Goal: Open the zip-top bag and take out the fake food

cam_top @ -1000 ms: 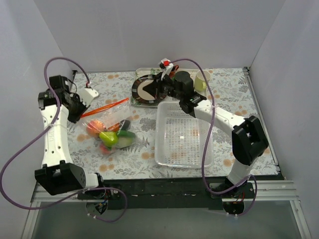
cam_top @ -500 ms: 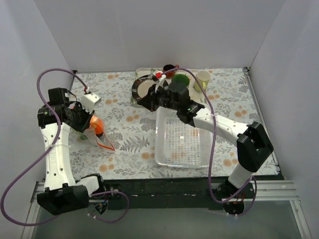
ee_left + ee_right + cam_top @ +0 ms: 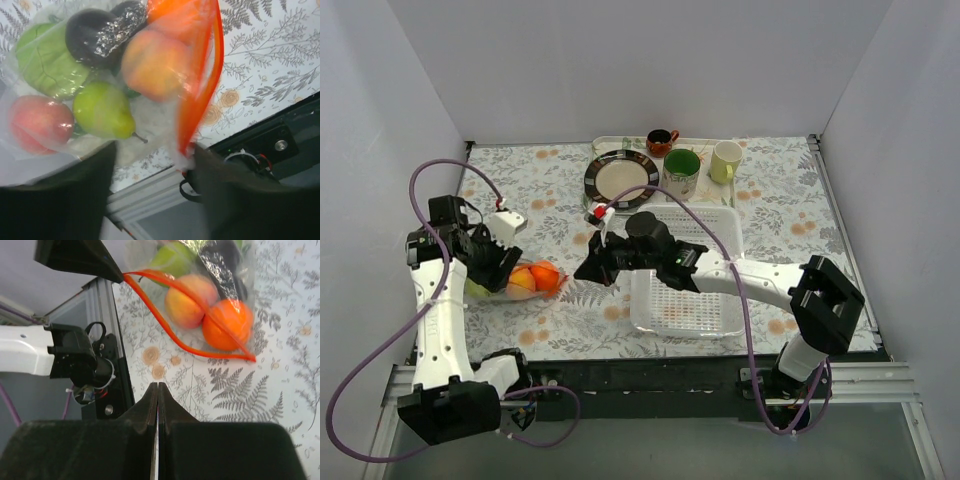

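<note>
Left tool [image 3: 155,150] is opening, letting go of the mouth end of the zip-top bag [image 3: 145,125], its 2 dark fingers [image 3: 55,200] wide apart. The end of the orange-red zip strip [image 3: 200,90] sits right at 1 fingertip. The strip's 2 sides are spread apart, so the mouth is open. All the fake food [image 3: 525,281] is inside the bag: yellow-green pear [image 3: 102,112], peach [image 3: 155,62], orange [image 3: 175,12], dark round piece [image 3: 92,35], green veined piece [image 3: 47,60] and pink-red fruit [image 3: 40,122]. The bag is at the near-left of the floral worktop [image 3: 570,200], just beside the left tool; cannot tell if it touches the surface. Right tool [image 3: 157,386] is clenched shut on nothing, fingers pressed together, pointing at the bag's open side and apart from it. The right arm reaches across the white lattice basket [image 3: 685,300] at centre-right. A tray [image 3: 605,142] at the far edge holds a plate [image 3: 622,178], a green mug [image 3: 681,170], a pale cup [image 3: 725,160] and a small dark-red cup [image 3: 660,142].
</note>
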{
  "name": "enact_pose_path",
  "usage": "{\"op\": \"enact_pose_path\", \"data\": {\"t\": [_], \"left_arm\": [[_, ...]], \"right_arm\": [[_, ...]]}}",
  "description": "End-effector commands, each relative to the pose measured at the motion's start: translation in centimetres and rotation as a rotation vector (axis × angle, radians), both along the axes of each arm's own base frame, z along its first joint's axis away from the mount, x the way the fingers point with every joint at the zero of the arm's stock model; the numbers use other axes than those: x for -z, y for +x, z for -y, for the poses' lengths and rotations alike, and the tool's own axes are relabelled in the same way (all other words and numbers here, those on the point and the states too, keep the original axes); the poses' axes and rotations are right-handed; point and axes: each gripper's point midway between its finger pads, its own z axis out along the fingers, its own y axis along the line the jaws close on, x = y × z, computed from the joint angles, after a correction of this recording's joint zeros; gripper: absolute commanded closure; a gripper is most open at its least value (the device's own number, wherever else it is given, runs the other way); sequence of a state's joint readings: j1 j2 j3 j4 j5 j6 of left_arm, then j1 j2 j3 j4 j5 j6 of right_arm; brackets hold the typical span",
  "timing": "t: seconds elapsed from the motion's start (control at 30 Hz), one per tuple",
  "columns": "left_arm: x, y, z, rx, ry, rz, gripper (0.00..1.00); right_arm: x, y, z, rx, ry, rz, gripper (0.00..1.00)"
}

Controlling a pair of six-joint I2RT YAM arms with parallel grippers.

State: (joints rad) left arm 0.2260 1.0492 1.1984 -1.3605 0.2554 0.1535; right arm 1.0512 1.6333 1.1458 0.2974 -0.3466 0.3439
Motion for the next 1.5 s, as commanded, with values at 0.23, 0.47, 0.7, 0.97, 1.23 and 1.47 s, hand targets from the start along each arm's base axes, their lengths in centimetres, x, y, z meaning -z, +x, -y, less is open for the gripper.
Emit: {"op": "enact_pose_path", "data": {"t": [0.23, 0.47, 0.7, 0.97, 1.23, 1.47], "left_arm": [[-3.4, 3.2, -3.4, -0.153, 0.113, 0.032, 0.02], [4.0, 2.7, -13.8, -0.407, 0.288, -0.032, 0.02], [7.3, -0.7, -15.6, -0.475, 0.102, -0.206, 0.02], [9.7, 0.3, -12.6, -0.420, -0.009, -0.138, 0.02], [12.0, 1.5, -8.9, -0.325, -0.197, -0.170, 0.02], [10.9, 1.2, -1.0, -0.169, -0.412, -0.256, 0.02]], "right_arm": [[3.9, -1.6, 0.2, 0.013, -0.039, -0.094, 0.99], [4.7, -2.8, 0.7, -0.005, -0.050, -0.113, 0.99], [5.7, -3.6, 1.0, -0.027, -0.060, -0.127, 0.99], [7.9, -4.6, -0.7, -0.073, -0.076, -0.182, 0.99], [8.9, -5.3, -2.7, -0.104, -0.063, -0.244, 0.99], [8.3, -4.6, -4.3, -0.093, -0.044, -0.251, 0.99]]}}
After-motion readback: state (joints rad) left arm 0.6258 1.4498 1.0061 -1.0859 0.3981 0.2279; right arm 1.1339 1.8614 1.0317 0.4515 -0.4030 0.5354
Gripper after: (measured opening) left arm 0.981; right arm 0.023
